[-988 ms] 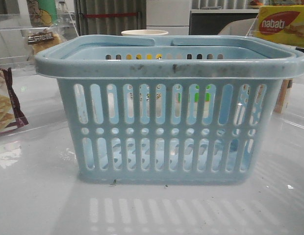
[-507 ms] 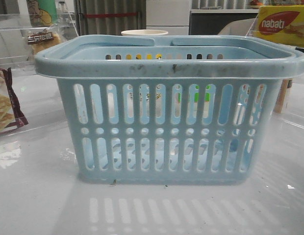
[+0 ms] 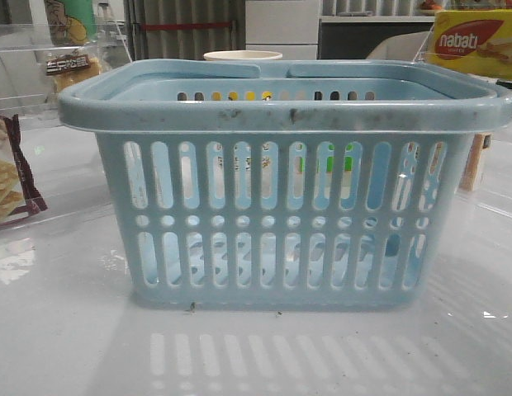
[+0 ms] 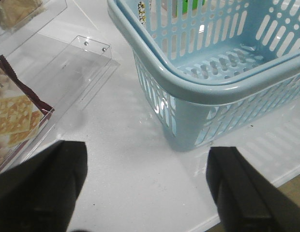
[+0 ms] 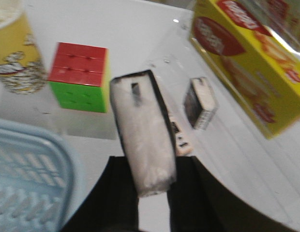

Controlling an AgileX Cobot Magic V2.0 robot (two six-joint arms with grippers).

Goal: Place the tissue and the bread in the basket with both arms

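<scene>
Only the ends of the two arms are visible, each in its own wrist view. The left tool [image 4: 147,193] shows two broad fingers [image 4: 41,188] of matte black colour. They are flat-sided blocks with straight edges, plain and smooth, without screws, cables or markings that can be seen. The right tool [image 5: 152,193] also has two black fingers [image 5: 104,198]. Their surface looks dull and dark, and the picture is blurred there, so finer details cannot be told. In the front view no part of the robot appears.
</scene>
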